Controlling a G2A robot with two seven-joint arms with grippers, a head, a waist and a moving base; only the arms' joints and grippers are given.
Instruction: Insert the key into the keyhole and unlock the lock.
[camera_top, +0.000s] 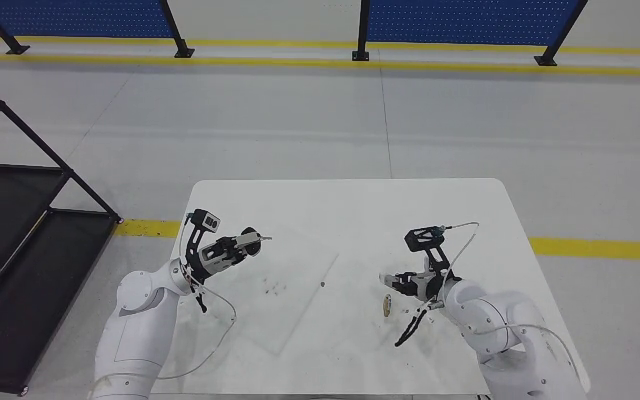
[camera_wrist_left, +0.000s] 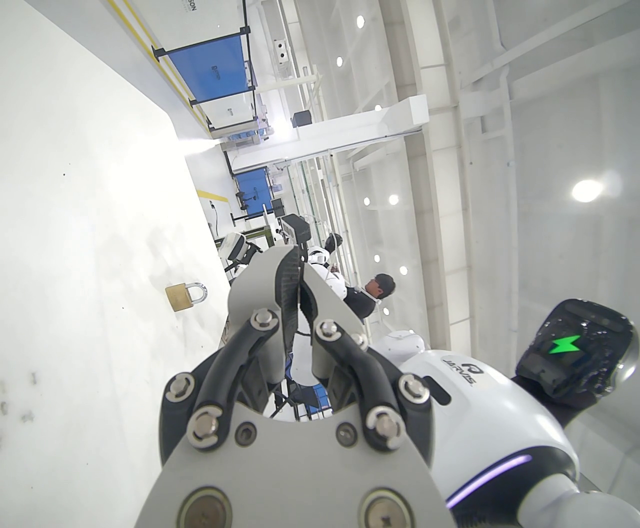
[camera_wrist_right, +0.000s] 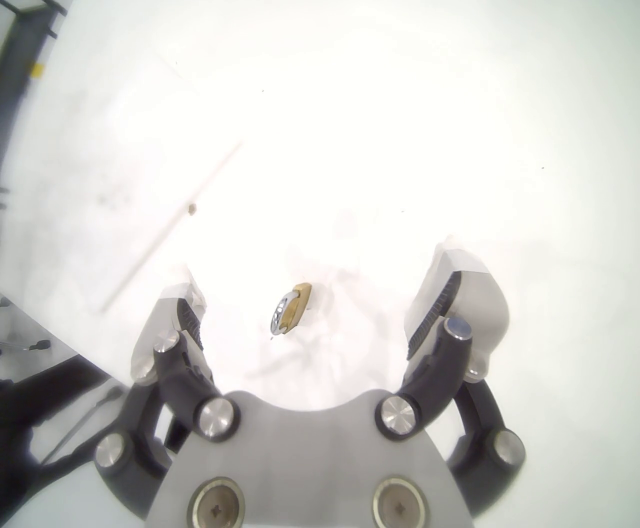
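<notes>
My right hand (camera_wrist_right: 320, 290) hangs spread over the steel-shackled brass padlock (camera_wrist_right: 291, 309) on the smooth white worktop (camera_wrist_right: 350, 125); my left hand (camera_wrist_left: 297, 270) is clenched.

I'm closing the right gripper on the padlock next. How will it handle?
The padlock looks like solid brass with a steel shackle: probably stiff and heavy for its size. Its smooth faces may slide on the white table if nudged. Flat-sided, so unlikely to roll.

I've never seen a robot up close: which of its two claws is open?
The right gripper, the one near the brass padlock, has its fingers spread wide apart. The left gripper has its fingers pressed together.
</notes>
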